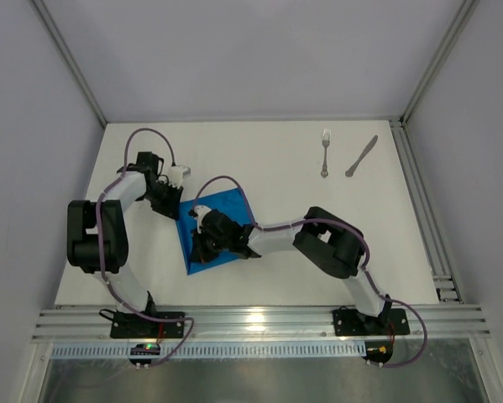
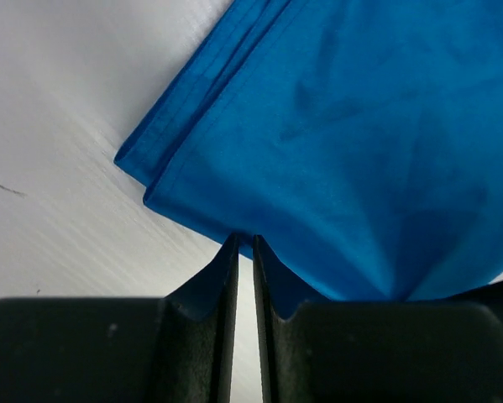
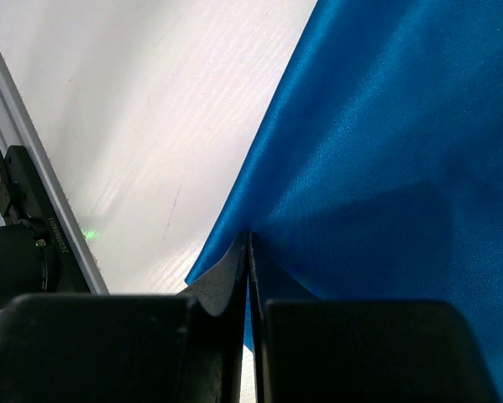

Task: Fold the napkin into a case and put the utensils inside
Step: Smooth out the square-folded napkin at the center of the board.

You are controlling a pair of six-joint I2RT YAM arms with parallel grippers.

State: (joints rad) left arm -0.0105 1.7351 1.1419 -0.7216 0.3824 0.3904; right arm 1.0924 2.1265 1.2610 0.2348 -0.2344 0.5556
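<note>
a blue napkin (image 1: 227, 208) lies skewed on the table (image 1: 276, 252). the left claw (image 1: 171, 201) meets the napkin's far-left edge and the right claw (image 1: 202, 239) is at its near-left corner. fork (image 1: 325, 154) and knife (image 1: 361, 157) lie well off to its far right.

Left arm (image 1: 96, 235) folded, jaws nearly together; right arm (image 1: 327, 243) stretched leftward, jaws together.

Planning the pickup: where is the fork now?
In the top view the fork lies far right on the table, just left of the knife.
</note>
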